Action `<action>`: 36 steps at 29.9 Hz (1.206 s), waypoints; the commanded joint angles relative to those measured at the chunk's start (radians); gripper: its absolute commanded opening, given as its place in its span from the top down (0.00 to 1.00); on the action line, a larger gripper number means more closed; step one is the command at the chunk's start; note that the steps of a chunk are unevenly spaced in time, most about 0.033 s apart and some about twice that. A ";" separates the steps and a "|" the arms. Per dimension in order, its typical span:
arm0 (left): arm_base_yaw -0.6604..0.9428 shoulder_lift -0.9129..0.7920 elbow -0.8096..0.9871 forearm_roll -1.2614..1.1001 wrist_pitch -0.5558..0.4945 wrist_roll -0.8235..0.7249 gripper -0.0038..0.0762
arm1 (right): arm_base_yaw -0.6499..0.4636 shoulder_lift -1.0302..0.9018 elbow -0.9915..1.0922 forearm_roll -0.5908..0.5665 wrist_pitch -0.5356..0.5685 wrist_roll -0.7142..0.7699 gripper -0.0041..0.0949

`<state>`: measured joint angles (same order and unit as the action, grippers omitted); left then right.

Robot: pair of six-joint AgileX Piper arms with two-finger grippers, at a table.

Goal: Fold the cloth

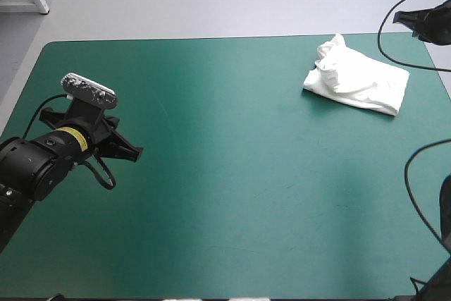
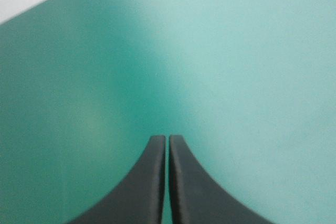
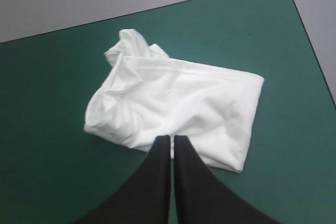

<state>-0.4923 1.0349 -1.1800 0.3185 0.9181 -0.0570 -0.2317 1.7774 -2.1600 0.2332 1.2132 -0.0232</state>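
1. Right gripper [image 3: 171, 137] is clenched with nothing between its fingers. It hangs high in the air beside the shirt [image 3: 173, 103], tips well clear of the bundle. The left gripper [image 2: 167, 137] is likewise clenched and empty, over bare table [image 1: 211, 195], well apart from the shirt.
2. The shirt lies as a rough folded bundle near the table's far right corner, close to the right edge. The end toward that edge is smooth. The other end finishes in a crumpled knot of cloth that sticks out and up. The fold looks mostly made but untidy.
3. A descent with the fingers pressed together cannot grip. It only pokes or shoves the bundle, and a shove toward the right edge could push cloth off the table. The fingers need to part first.
4. A pinch from above may catch only the top layer. Lifting that layer would peel the bundle open and undo the fold.
5. Tucking the crumpled end with one gripper alone could drag the whole bundle, since nothing pins the smooth end. The left gripper is too far off to help without crossing the table.
6. The knot may spring back up after pressing, because soft cloth holds no crease. That would leave the bundle lopsided.
7. How high the right tips are above the table is hard to judge from these views. A misjudged drop could strike the table through the shirt.
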 commanded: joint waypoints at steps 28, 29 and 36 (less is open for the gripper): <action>-0.001 -0.308 0.681 -0.014 -0.638 -0.064 0.93 | 0.220 -1.271 1.734 0.193 -0.858 -0.448 0.98; -0.001 -0.324 0.712 -0.015 -0.640 -0.085 0.93 | 0.220 -1.298 1.765 0.218 -0.858 -0.456 0.98; -0.001 -0.414 0.812 -0.009 -0.638 -0.168 0.93 | 0.220 -1.429 1.841 0.254 -0.883 -0.526 0.98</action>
<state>-0.4923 0.6491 -0.3578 0.2983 0.3544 -0.2007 -0.0143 0.3818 -0.2957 0.4603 0.4155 -0.5098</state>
